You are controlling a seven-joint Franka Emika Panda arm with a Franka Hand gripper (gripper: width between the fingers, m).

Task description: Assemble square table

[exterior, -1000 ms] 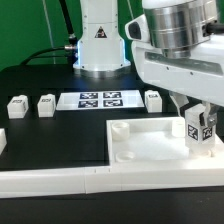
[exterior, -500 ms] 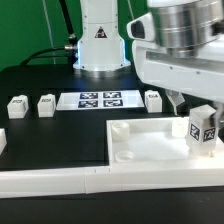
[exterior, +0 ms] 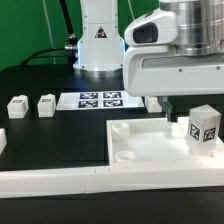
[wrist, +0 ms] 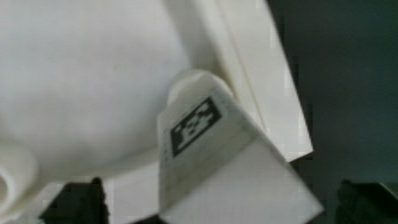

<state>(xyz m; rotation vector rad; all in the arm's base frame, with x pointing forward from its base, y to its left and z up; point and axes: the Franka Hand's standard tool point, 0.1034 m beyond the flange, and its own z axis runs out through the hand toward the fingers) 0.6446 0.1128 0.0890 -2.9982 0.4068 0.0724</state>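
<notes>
My arm has stayed almost in place in the exterior view. The leg post [exterior: 205,125] that the fingers straddled half a second ago now stands uncovered at three o'clock on the square top [exterior: 150,152], much where it was. The gripper [wrist: 222,198] is spread wide, its fingertips [wrist: 80,196] clear of any part. I read this as a release. Whether the leg post sits in a corner socket, I cannot tell.
</notes>
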